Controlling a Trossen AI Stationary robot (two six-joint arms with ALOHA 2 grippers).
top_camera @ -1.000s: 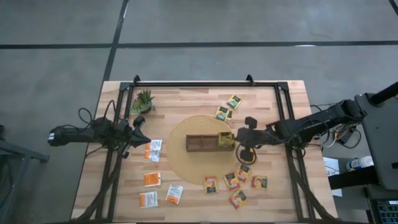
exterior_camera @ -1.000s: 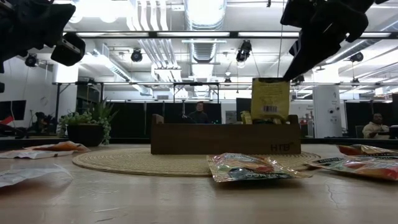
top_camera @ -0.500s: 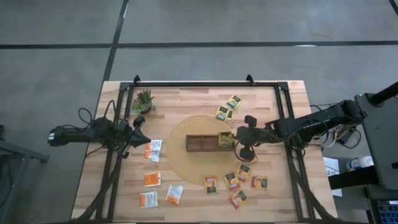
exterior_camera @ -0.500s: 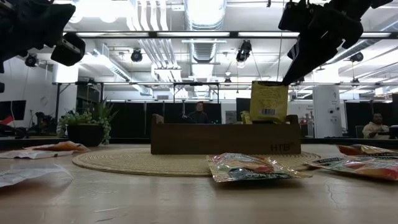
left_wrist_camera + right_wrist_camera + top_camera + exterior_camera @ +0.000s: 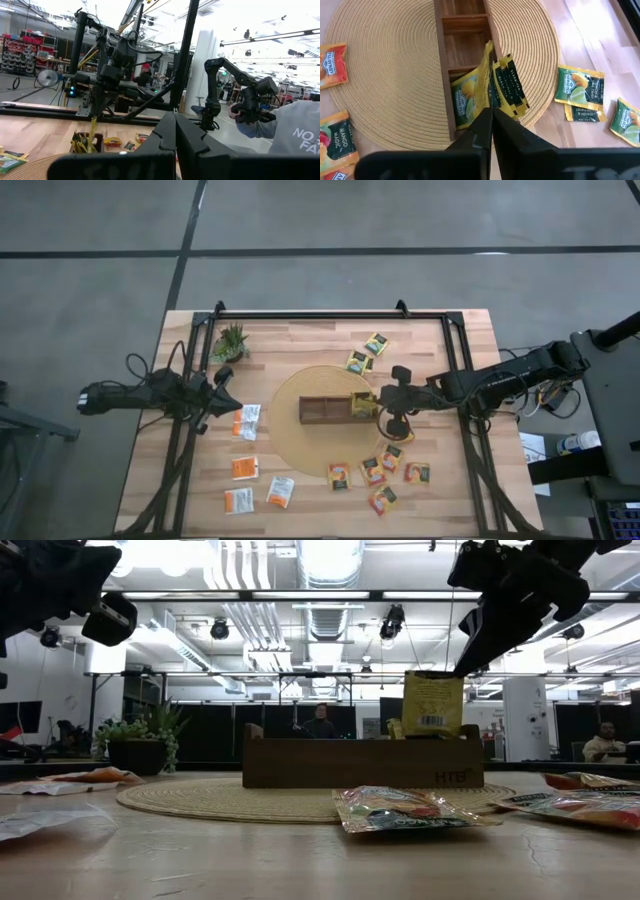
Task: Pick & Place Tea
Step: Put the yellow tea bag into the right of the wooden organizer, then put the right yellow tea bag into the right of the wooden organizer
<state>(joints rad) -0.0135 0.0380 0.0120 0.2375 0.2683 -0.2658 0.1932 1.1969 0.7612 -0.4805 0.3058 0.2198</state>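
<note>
Yellow sachet [image 5: 433,703] lowered into tray [image 5: 362,762], right pincer [image 5: 489,116] still pinching

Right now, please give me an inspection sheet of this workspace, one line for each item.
Surface: wooden table with a round woven mat.
Job's things: wooden tray on the mat; yellow-green sachet upright in its end compartment; more sachets loose on the table.
Clutter: potted plant.
Grippers: right gripper shut on the upright sachet; left gripper shut, waiting beside the mat.
Cables: wire bundles on both arms.
Surroundings: workshop, seated person behind.
</note>
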